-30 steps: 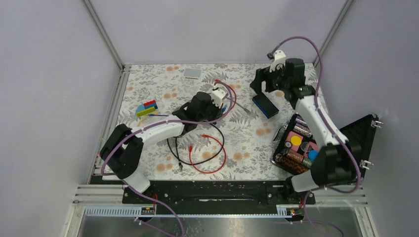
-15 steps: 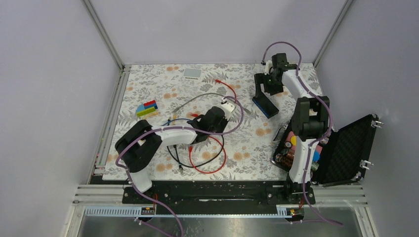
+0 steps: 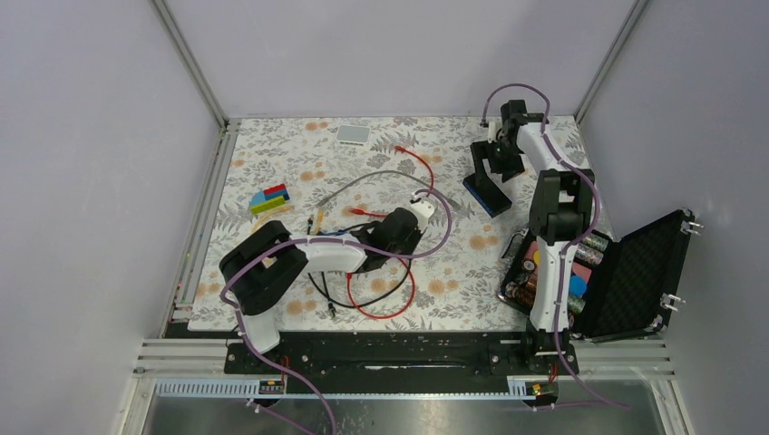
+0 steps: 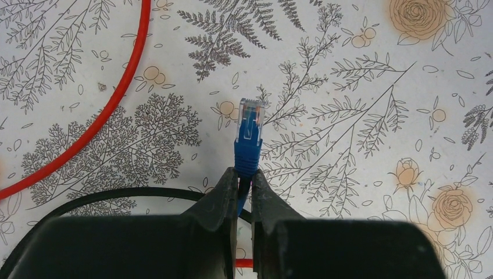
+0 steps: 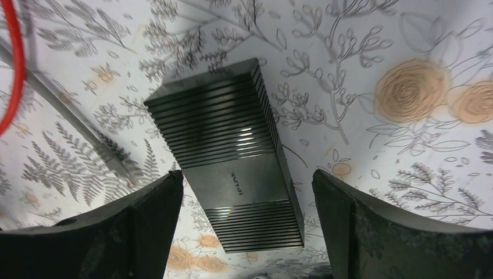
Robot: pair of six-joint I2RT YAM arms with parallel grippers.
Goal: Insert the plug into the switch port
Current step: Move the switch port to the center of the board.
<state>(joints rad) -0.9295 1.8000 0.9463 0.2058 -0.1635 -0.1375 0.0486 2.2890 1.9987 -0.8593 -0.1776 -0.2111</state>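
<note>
bare worktop between the cable tangle (image 3: 374, 295) near the middle and the switch (image 3: 487, 194) toward the far-right corner: roomy enough to pass | right gripper (image 5: 249, 197) hangs over the switch, fingers spread either side | open case (image 3: 639, 272) hogs the right edge | coloured blocks (image 3: 269, 198) by the left edge

There it is: TP-LINK, small pale letters on the smooth top band of the switch (image 5: 232, 145), by the desk's far right corner.

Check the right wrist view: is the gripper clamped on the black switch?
No, the right gripper stands open, its fingers clear of the switch on both sides.
</note>
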